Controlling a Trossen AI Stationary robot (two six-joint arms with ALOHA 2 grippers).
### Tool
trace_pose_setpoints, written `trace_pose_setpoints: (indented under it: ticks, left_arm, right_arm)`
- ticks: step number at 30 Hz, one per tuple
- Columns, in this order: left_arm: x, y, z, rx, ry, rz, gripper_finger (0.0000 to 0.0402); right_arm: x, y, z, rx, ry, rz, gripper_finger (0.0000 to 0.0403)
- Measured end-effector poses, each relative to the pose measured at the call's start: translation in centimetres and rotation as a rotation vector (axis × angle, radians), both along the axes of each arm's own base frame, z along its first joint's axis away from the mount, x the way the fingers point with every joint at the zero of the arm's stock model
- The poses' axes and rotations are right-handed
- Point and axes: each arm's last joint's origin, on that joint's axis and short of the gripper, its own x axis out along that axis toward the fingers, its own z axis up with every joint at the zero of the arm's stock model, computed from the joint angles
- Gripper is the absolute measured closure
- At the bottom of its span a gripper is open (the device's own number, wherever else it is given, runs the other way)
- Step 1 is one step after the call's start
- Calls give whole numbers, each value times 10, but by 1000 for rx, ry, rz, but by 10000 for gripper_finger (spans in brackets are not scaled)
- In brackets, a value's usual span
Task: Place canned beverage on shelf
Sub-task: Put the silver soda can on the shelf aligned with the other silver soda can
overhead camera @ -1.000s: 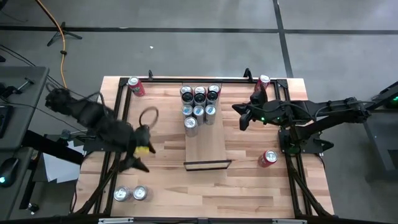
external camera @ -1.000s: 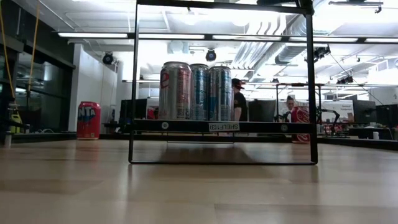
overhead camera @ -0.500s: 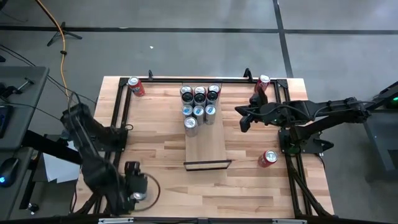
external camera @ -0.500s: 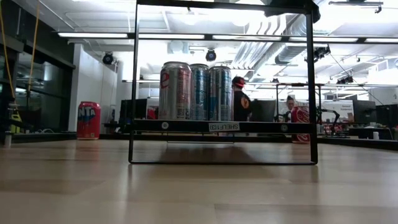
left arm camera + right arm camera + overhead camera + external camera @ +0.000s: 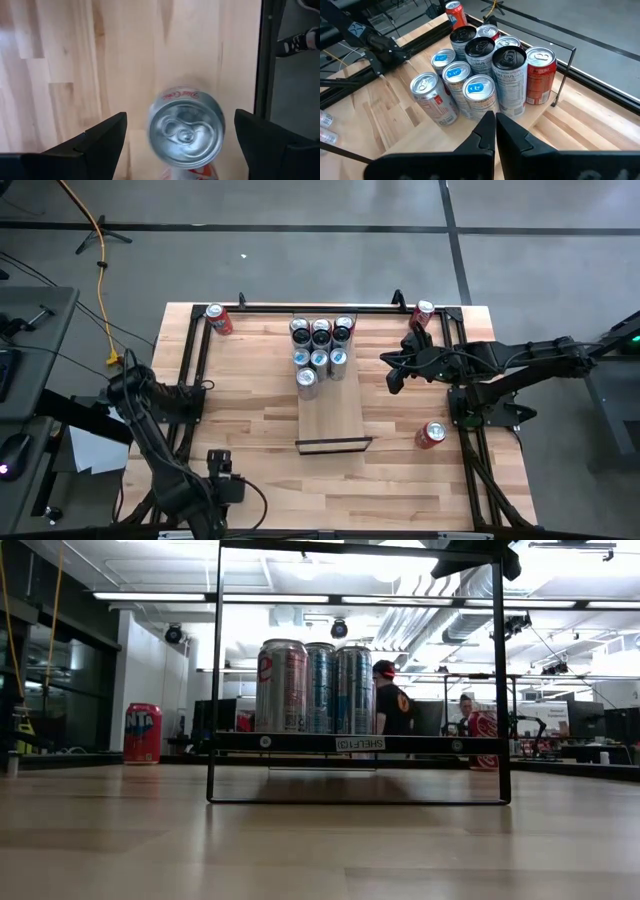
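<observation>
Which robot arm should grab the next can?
Probably the left: its open gripper hangs right over a silver can. The right gripper is shut beside the shelf, over no loose can.

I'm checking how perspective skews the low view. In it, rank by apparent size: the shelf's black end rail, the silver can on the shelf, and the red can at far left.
1. Shelf's black end rail, by far the largest.
2. Silver can.
3. Red can, smallest, though it stands farther from the camera, so its true size may match the silver can's.
</observation>
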Motion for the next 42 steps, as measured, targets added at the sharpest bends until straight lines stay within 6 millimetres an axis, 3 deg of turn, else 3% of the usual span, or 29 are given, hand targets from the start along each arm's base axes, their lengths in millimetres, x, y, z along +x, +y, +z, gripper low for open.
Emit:
trace_pose_setpoints:
  ticks: [7,15,22,31,34,37,42]
  left_arm:
    - [1,-3,-11,3,22,25,84]
    - [-2,1,-37,0,60,44,84]
    - [-1,2,-45,-5,73,9,87]
    - [-2,4,-41,-12,73,-12,178]
    - [-1,12,-30,-57,78,-5,178]
    - [-1,28,-4,-153,77,-24,178]
    - [-1,76,57,-293,-93,20,178]
  right_arm:
    - [0,0,0,0,0,0,402]
    - [0,0,0,0,0,0,402]
    - [0,0,0,0,0,0,402]
    - [0,0,0,0,0,0,402]
    - [0,0,0,-9,-1,-13,402]
    - [0,-1,0,-17,-3,-24,402]
    - [0,-1,0,-15,-4,-25,402]
